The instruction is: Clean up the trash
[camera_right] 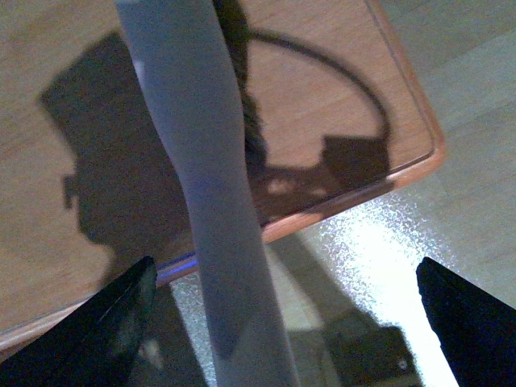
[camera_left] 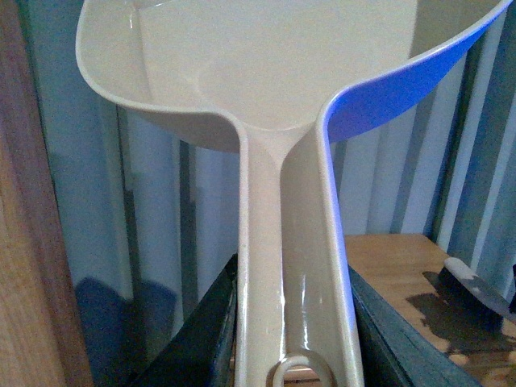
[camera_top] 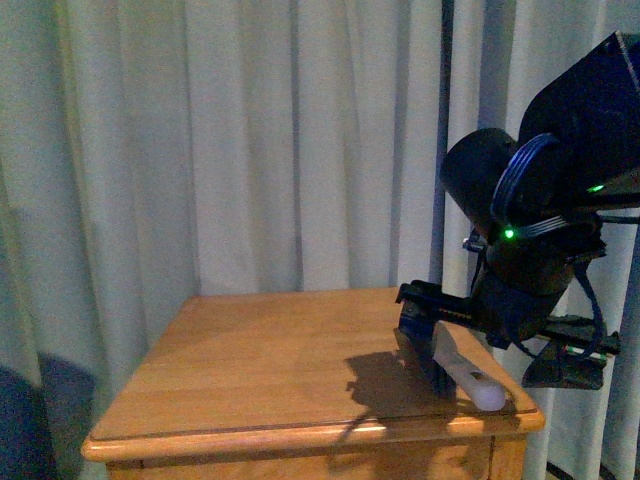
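Trash: none to be seen in any view. The honey-coloured wooden table (camera_top: 260,360) shows bare board wherever it is unobstructed in the front view. The strip under the right arm, at the table's right edge, is hidden, so I cannot tell if anything lies there.

Left gripper (camera_left: 290,266): closed onto the handle of a pale beige plastic dustpan (camera_left: 266,64), one dark finger pressed to each side of the stem. The pan is carried off the table's left side, scoop facing the pleated pale curtains (camera_top: 250,140) behind the table.

Right gripper (camera_right: 286,266): spread wide and holding nothing. Its fingers (camera_right: 105,322) stand well clear on either side of a hand brush (camera_top: 462,375) with a smooth white rounded handle and dark bristles. The brush seems to lie at the table's right front corner, bristles inboard and the handle end jutting past the edge.

Handling, as judgement only: with pan and brush on hand, the trash is likely light and loose. It would skid or roll ahead of the bristles, so it wants short strokes toward the pan lip held at the table's edge. If picked up directly, a gentle pinch across its bulk should do.

The brush handle (camera_right: 218,201) looks glossy and may slip. Best hold is at its narrowed waist, squarely.
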`<action>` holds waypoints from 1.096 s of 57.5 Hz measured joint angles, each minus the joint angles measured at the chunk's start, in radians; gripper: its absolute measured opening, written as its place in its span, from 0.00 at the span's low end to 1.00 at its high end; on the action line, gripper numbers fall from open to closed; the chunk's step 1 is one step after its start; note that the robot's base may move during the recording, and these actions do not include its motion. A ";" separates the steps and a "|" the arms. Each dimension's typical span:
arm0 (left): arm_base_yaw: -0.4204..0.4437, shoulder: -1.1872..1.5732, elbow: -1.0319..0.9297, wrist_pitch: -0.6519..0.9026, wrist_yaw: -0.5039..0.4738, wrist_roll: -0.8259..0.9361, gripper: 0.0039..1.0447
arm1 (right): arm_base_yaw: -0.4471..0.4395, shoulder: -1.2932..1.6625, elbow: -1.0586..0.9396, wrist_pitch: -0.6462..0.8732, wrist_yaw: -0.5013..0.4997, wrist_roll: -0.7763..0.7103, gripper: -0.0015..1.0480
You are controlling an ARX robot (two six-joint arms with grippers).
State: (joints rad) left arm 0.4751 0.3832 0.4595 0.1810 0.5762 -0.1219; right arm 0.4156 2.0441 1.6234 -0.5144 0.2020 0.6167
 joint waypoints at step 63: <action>0.000 0.000 0.000 0.000 0.000 0.000 0.27 | 0.018 0.043 -0.023 0.080 0.004 -0.016 0.19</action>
State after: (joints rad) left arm 0.4751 0.3832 0.4595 0.1810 0.5762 -0.1219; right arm 0.4339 2.0869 1.6005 -0.4339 0.2062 0.6003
